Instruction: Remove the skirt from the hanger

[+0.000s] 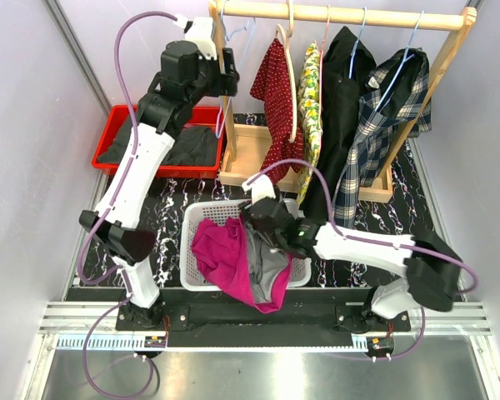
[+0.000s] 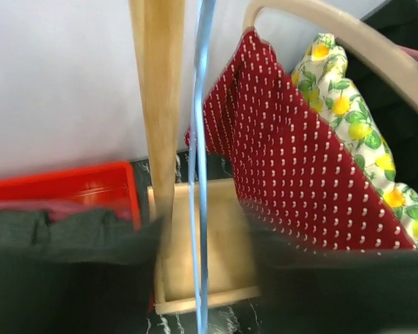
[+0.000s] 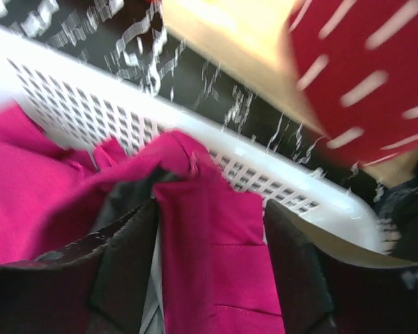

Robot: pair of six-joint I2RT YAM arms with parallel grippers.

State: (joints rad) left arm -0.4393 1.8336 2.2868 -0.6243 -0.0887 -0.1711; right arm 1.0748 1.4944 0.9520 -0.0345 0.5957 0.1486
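Observation:
The magenta skirt (image 1: 225, 258) lies bunched in the white basket (image 1: 192, 221), with part of it spilling over the near rim. My right gripper (image 1: 262, 221) hovers just over it, open. In the right wrist view its dark fingers (image 3: 125, 264) stand apart on either side of a fold of the skirt (image 3: 223, 236). My left gripper (image 1: 227, 71) is raised at the rack's left post. It is open, and the thin blue wire hanger (image 2: 200, 139) runs bare between its blurred fingers without being pinched.
A wooden rack (image 1: 342, 15) holds a red dotted garment (image 1: 275, 87), a lemon-print one (image 1: 311, 100), a black one (image 1: 342, 108) and a plaid shirt (image 1: 383, 125). A red bin (image 1: 121, 125) with dark clothes stands back left. Grey cloth (image 1: 271, 267) shares the basket.

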